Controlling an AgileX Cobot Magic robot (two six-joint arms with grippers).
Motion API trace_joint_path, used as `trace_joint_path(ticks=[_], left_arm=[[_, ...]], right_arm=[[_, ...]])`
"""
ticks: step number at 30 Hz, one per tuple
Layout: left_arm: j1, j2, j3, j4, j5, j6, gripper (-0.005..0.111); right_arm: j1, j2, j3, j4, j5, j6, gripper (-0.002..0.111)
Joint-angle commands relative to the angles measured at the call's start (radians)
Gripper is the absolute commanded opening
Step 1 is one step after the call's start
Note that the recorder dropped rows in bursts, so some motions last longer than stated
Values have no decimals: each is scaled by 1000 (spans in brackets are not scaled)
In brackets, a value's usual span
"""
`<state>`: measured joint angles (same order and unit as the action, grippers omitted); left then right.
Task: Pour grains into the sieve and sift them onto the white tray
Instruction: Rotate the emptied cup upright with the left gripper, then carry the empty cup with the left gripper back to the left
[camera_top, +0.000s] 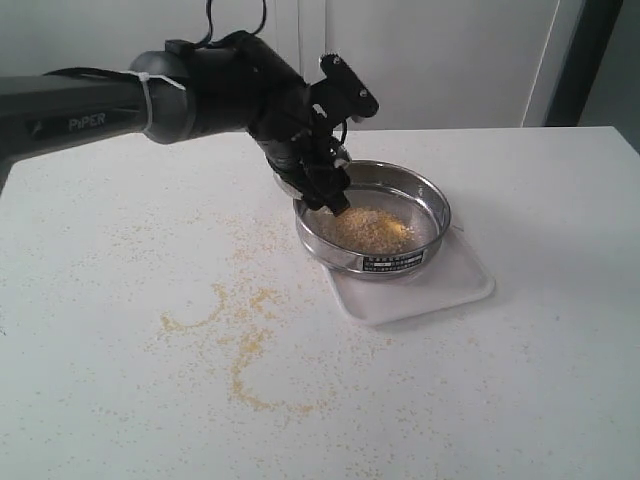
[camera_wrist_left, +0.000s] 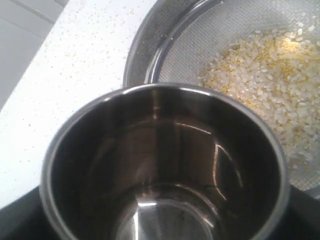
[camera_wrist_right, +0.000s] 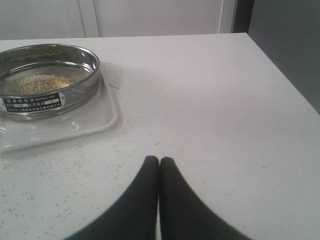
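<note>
Your left gripper (camera_top: 326, 190) is clamping a steel cup (camera_wrist_left: 165, 150) and holding it tipped over the far-left edge of the sieve (camera_top: 437, 228). The cup's mouth is facing the wrist camera, and its polished inner wall is showing nothing but reflections. Just beyond the cup's rim, the grains (camera_top: 372, 230) are lying in a low heap on the mesh. The heap is a mix of pale off-white kernels and finer yellow meal, sitting slightly off centre toward the side with the dark label (camera_wrist_right: 32, 102).

The sieve is sitting upright on the white tray (camera_top: 445, 290), toward its far-left end, leaving a strip of the tray showing at the near-right. The tray is resting flat on the white table (camera_top: 560, 380), right of centre in the exterior view.

Loose spilled grains (camera_top: 245, 350) are speckling the tabletop to the left of the tray and in front of it, gathering in yellow arcs and streaks.

Your right gripper (camera_wrist_right: 159, 165) is hanging over open table, well apart from the tray. Its two dark fingers (camera_wrist_right: 142, 195) are pressing together with nothing between them. The exterior view is not catching that arm.
</note>
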<state>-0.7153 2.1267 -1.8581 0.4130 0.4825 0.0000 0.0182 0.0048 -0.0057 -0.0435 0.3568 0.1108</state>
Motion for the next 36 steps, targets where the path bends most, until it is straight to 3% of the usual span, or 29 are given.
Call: trace_joint_path(ticks=[1, 17, 30, 36], left_arm=[[36, -26, -4, -196, -21, 110, 0], [156, -61, 28, -893, -18, 609, 0], [295, -192, 331, -1453, -123, 1167, 0], [374, -235, 457, -1866, -72, 1576, 0]], right_arm=[[-6, -5, 6, -5, -15, -1, 0], [-6, -5, 6, -5, -15, -1, 0], [-6, -5, 6, -5, -15, -1, 0], [-6, -5, 6, -5, -15, -1, 0]])
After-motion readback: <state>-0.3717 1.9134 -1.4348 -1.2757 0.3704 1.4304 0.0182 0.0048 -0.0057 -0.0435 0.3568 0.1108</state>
